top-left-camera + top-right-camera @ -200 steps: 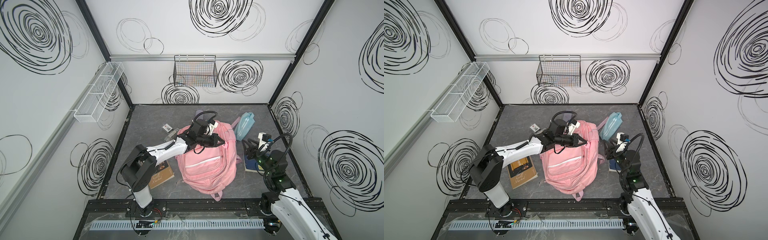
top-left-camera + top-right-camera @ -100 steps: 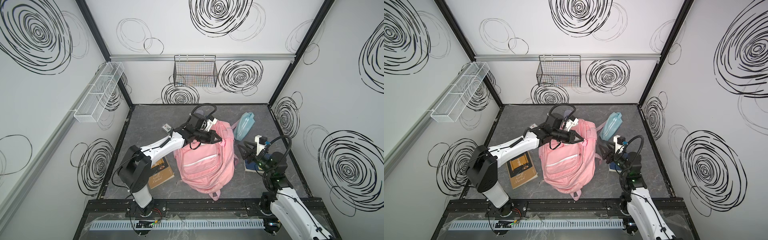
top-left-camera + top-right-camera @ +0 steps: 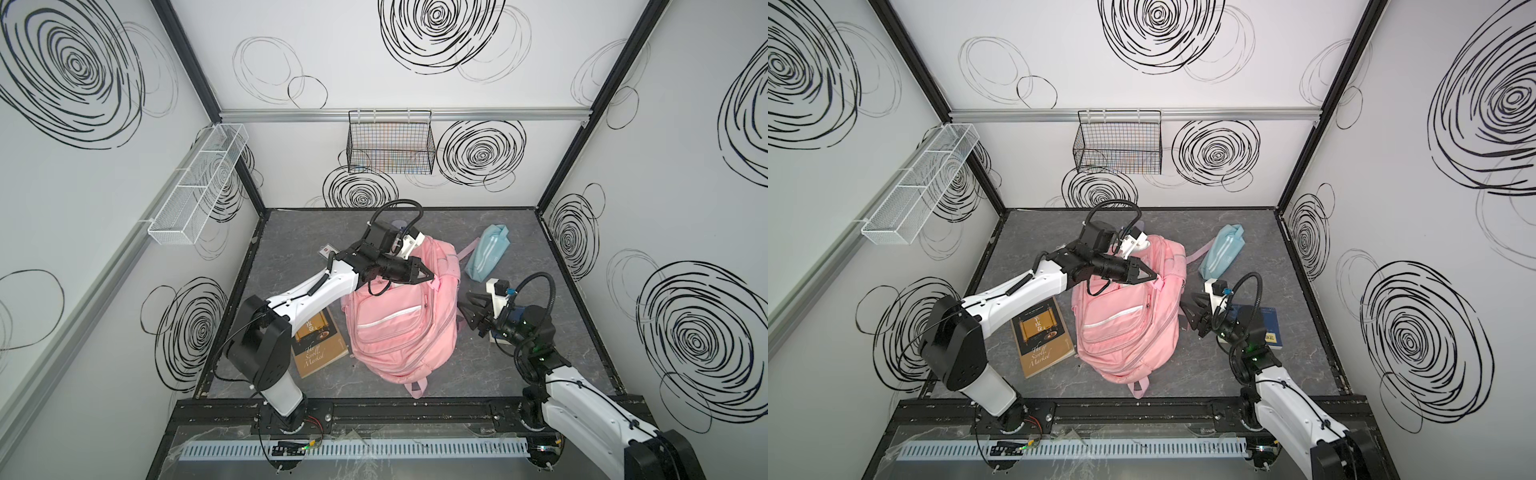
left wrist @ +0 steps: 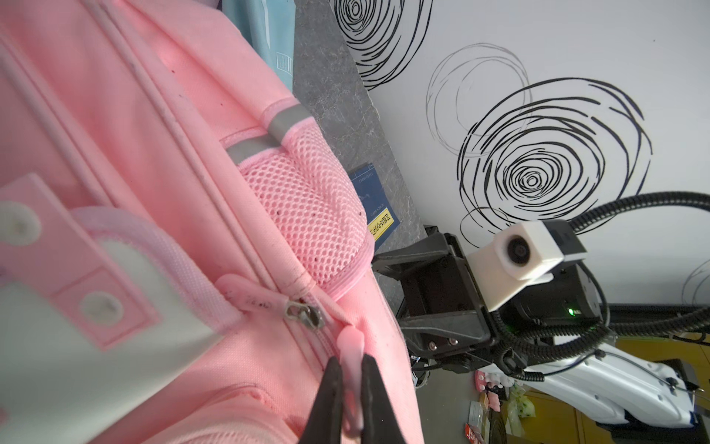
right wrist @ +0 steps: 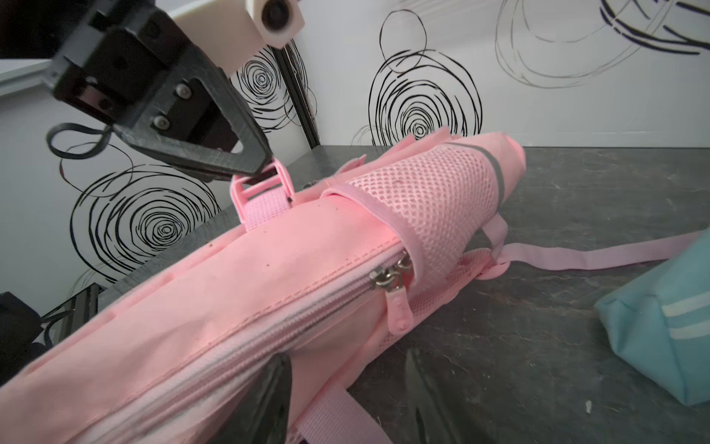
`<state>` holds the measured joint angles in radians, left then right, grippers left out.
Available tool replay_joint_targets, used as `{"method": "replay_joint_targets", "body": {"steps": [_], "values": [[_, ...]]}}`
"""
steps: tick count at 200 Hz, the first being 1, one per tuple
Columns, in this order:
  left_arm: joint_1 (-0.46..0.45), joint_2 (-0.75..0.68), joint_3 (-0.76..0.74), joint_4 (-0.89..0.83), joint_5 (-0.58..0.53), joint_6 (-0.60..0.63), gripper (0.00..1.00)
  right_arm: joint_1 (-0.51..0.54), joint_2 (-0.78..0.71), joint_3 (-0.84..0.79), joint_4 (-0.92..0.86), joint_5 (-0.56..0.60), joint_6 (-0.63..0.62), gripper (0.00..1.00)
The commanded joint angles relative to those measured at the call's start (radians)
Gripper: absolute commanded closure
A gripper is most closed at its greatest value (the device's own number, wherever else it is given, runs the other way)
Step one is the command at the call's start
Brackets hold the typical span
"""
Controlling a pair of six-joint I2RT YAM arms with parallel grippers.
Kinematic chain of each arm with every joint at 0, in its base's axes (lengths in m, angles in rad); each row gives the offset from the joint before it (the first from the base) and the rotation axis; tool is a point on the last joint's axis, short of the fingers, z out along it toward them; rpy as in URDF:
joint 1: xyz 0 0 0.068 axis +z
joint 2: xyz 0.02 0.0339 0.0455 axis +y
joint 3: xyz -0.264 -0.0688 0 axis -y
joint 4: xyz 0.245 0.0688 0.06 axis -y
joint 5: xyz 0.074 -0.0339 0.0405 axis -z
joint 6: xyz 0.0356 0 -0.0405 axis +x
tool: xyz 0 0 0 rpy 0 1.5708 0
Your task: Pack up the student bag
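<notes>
The student bag (image 3: 399,328) (image 3: 1125,328), a big pink backpack, lies front-up in the middle of the floor. My left gripper (image 3: 430,275) (image 3: 1156,275) (image 4: 351,369) reaches over its upper end and is shut on a pink zipper pull (image 4: 350,348). My right gripper (image 3: 467,309) (image 3: 1187,311) (image 5: 345,399) hovers low at the bag's right side, open. Its fingers straddle the bag's side edge and a strap without pinching them. Just ahead of it, two more zip sliders (image 5: 388,275) meet beside the mesh side pocket (image 5: 434,192).
A brown book (image 3: 318,345) (image 3: 1042,336) lies left of the bag, partly under my left arm. A light-blue pouch (image 3: 486,257) (image 5: 661,330) sits at the back right. A blue book (image 3: 1268,328) (image 4: 374,203) lies under my right wrist. A wire basket (image 3: 390,143) hangs on the back wall.
My left gripper has drawn the pull slightly left, and the bag's upper end has shifted with it. My right gripper has moved left and down, closer to the bag's side.
</notes>
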<state>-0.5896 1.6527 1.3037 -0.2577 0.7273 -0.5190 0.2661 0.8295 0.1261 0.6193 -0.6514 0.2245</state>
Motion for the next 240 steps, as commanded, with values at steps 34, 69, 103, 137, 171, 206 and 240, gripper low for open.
{"method": "replay_joint_targets", "body": {"steps": [34, 69, 103, 137, 171, 206, 240], "values": [[0.011, -0.059, 0.049, 0.072, 0.084, 0.027, 1.00, 0.004, 0.151, 0.105, 0.024, -0.006, -0.119, 0.46], [0.010, -0.066, 0.036, 0.074, 0.087, 0.025, 1.00, 0.005, 0.184, 0.104, 0.061, -0.013, -0.135, 0.45], [0.010, -0.072, 0.031, 0.075, 0.091, 0.024, 1.00, 0.003, 0.211, 0.096, 0.095, -0.034, -0.142, 0.46], [0.010, -0.074, 0.030, 0.077, 0.093, 0.022, 1.00, -0.003, 0.250, 0.110, 0.108, -0.048, -0.152, 0.48], [0.008, -0.074, 0.026, 0.079, 0.095, 0.020, 1.00, -0.014, 0.287, 0.130, 0.137, -0.077, -0.157, 0.50], [0.008, -0.074, 0.012, 0.089, 0.098, 0.014, 1.00, -0.027, 0.317, 0.148, 0.148, -0.107, -0.172, 0.52], [0.006, -0.070, 0.012, 0.094, 0.101, 0.013, 1.00, -0.038, 0.336, 0.156, 0.148, -0.125, -0.172, 0.56]]}}
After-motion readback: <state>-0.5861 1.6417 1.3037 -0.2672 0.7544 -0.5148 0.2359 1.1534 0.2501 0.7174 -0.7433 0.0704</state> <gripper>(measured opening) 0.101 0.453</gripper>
